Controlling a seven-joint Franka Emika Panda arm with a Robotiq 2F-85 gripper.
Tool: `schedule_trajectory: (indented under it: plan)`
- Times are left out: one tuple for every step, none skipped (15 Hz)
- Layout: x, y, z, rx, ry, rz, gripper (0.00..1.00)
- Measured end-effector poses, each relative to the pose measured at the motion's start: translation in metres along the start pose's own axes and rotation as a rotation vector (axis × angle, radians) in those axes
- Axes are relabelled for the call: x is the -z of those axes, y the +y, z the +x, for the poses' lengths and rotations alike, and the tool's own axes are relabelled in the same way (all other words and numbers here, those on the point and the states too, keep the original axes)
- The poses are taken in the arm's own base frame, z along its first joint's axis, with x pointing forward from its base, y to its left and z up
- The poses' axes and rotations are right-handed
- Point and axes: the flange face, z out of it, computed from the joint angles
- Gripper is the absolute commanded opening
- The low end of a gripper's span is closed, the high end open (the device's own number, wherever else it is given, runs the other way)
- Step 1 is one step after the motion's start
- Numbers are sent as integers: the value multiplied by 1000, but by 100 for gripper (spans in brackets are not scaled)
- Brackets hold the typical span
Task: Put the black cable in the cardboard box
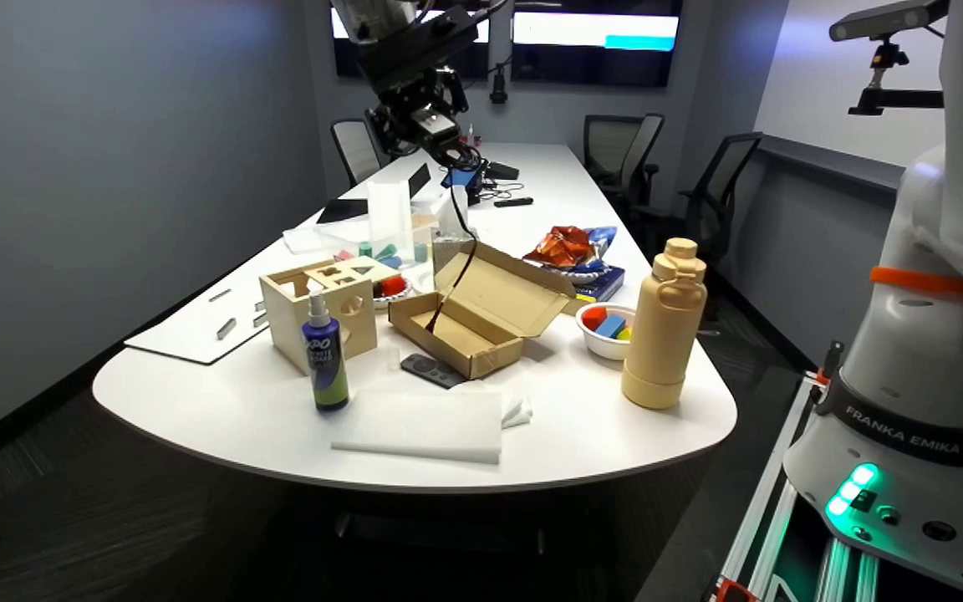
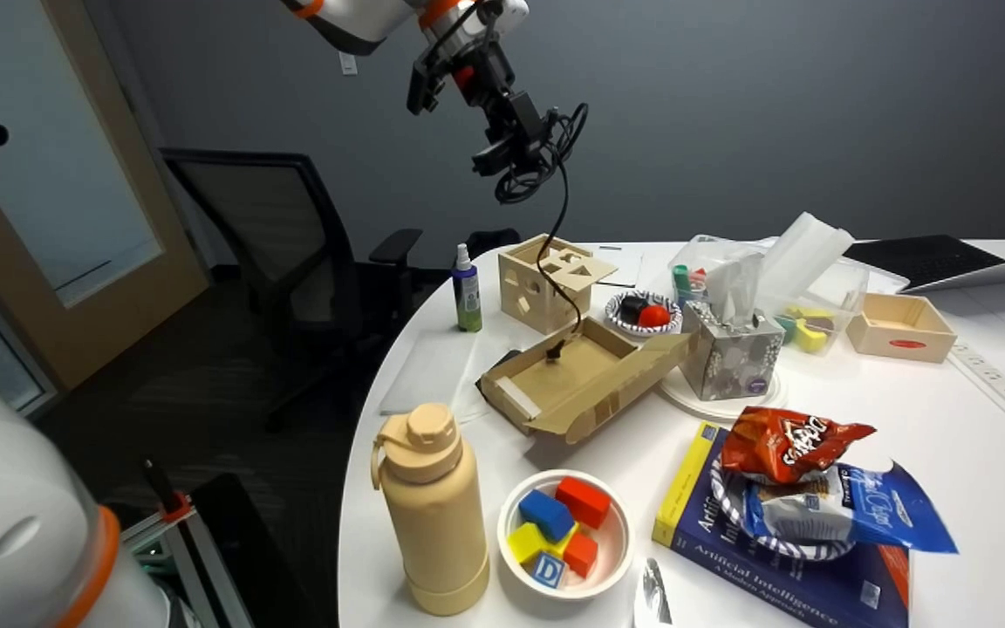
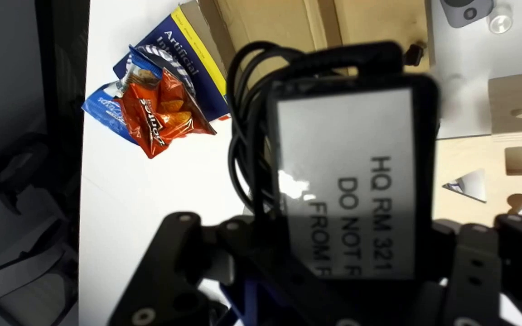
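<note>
We hold the black cable (image 2: 527, 185) by its power adapter (image 3: 356, 136), with the connector (image 3: 413, 55) end in the cardboard box (image 2: 585, 373)

Our gripper (image 3: 345, 240) is clamped on the black cable at the power adapter, jaws closed against both flanks of the casing. The bundle hangs well above the cardboard box, though we cannot tell whether squarely over it; a single strand drops to the connector inside the box.

We expect the power adapter to be hard, rigid and the heaviest part, sturdy enough for a firm squeeze, yet smooth enough to slip if pinched near an edge. Its body is where we would take hold. The cord should be pliant but springy: its loops would squash and slide, and might catch on the box's raised lid (image 1: 505, 288).

It looks black except for a glossy white label (image 3: 347, 192) reading "HQ RM 321" and "DO NOT", the remaining words cut off by the gripper. The loops are loose and uneven.
</note>
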Motion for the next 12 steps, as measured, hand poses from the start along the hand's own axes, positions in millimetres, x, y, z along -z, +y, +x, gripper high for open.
schedule_trajectory:
  plan:
    - [-10, -2, 1, -5, -12, -10, 8]
    - [-20, -4, 2, -5, -24, -21, 8]
    - [-29, -6, 3, -4, -38, -31, 8]
    - [-37, -8, 2, -4, -56, -34, 8]
    - [-45, -9, 1, -4, -82, -31, 8]
    - [-50, -11, -1, -4, -108, -24, 8]
    - [-55, -13, -2, -4, -130, -12, 8]
    - [-59, -14, -4, -4, -150, 2, 8]
    - [-63, -16, -5, -5, -171, 20, 8]
    - [-68, -18, -6, -6, -192, 38, 8]
    - [-75, -19, -7, -5, -214, 53, 8]
    - [-82, -21, -7, -7, -232, 68, 8]
